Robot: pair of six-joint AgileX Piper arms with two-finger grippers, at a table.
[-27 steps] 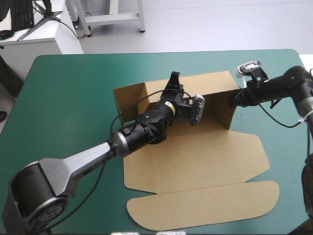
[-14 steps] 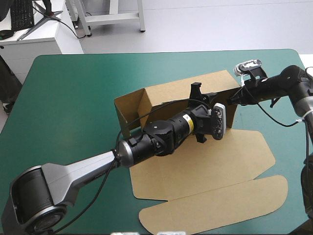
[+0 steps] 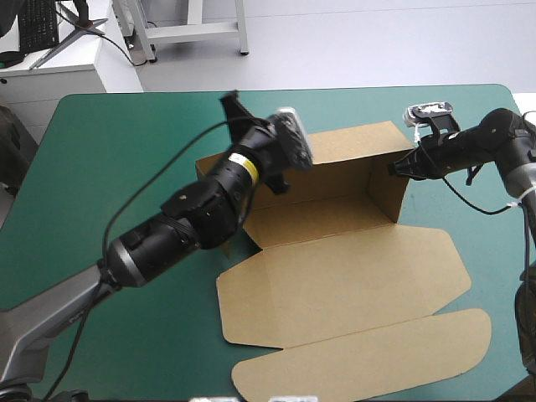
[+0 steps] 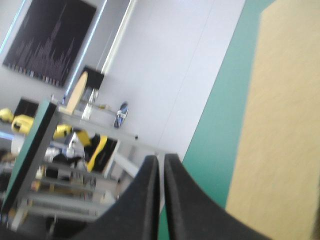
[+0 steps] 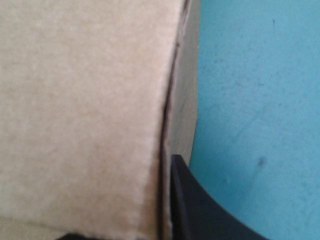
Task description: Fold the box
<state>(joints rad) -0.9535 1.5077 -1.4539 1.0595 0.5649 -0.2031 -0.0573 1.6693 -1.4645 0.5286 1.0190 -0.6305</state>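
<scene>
The brown box (image 3: 335,180) stands on the teal-green cover with its open side facing the front, its back and right walls raised. Its lid (image 3: 343,272) lies flat toward the front, with the rounded tuck flap (image 3: 360,360) beyond it. My right gripper (image 3: 404,165) is shut on the box at the top of the right wall; in the right wrist view one black finger (image 5: 200,205) lies against the outside of the board (image 5: 85,110). My left gripper (image 3: 230,100) is raised above the box's left end, fingers shut and empty (image 4: 161,159), pointing past the table's far edge, with brown board (image 4: 285,125) beside it.
The tuck flap reaches close to the table's front edge (image 3: 377,395). The left forearm (image 3: 188,218) hangs over the box's left wall and hides it. The right arm (image 3: 494,142) comes in over the table's right edge.
My left gripper has come out of the box and swung up and left, toward the table's far side. The box slid a little. The right gripper stays on the right wall.
</scene>
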